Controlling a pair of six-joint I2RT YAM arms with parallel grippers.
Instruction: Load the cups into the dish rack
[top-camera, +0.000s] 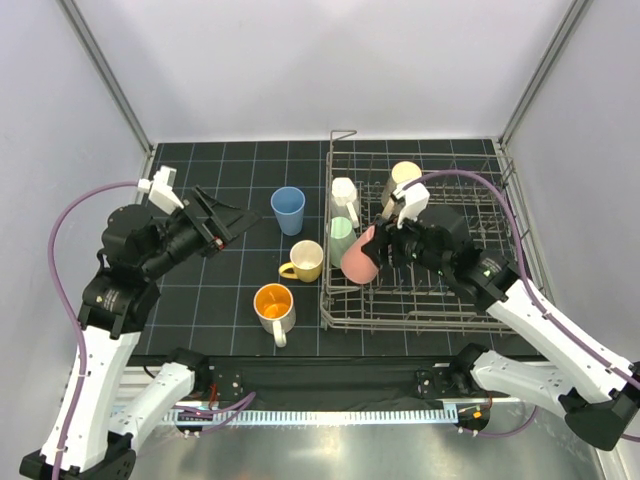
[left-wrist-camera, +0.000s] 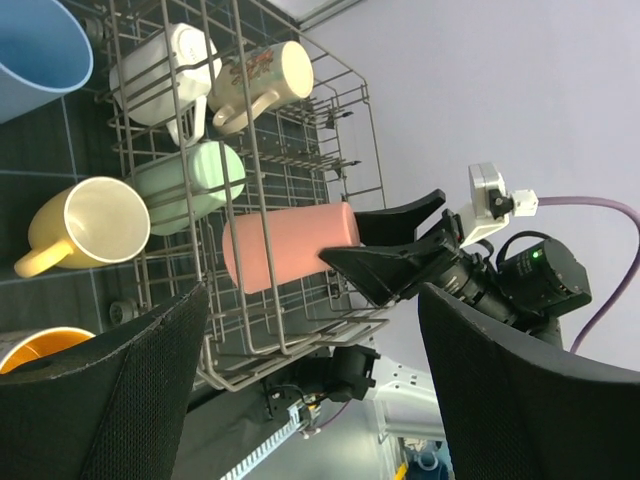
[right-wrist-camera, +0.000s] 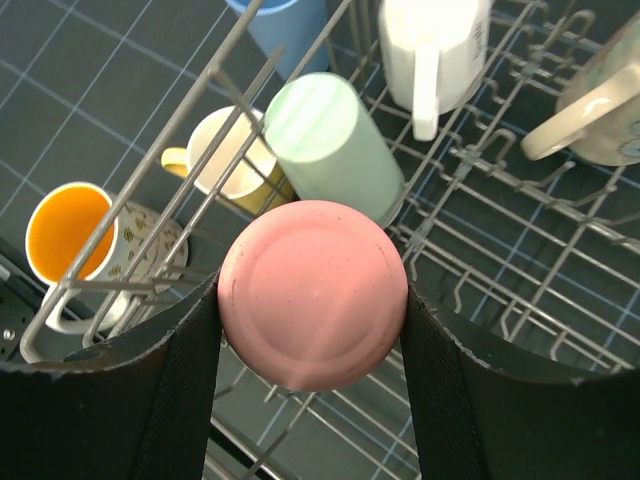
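My right gripper (top-camera: 372, 252) is shut on the pink cup (top-camera: 358, 256), holding it on its side over the front left part of the dish rack (top-camera: 420, 325); in the right wrist view the cup's base (right-wrist-camera: 312, 293) fills the gap between both fingers. Inside the rack lie a pale green cup (top-camera: 341, 238), a white mug (top-camera: 345, 195) and a cream mug (top-camera: 403, 178). On the mat stand a blue cup (top-camera: 288, 210), a yellow mug (top-camera: 304, 260) and a white mug with orange inside (top-camera: 274, 305). My left gripper (top-camera: 222, 222) hangs open and empty left of the blue cup.
The black gridded mat (top-camera: 220, 290) covers the table between grey walls. The rack's upright tines (right-wrist-camera: 520, 270) stand bare in its right half. The left arm's cable (top-camera: 75, 215) loops at the far left.
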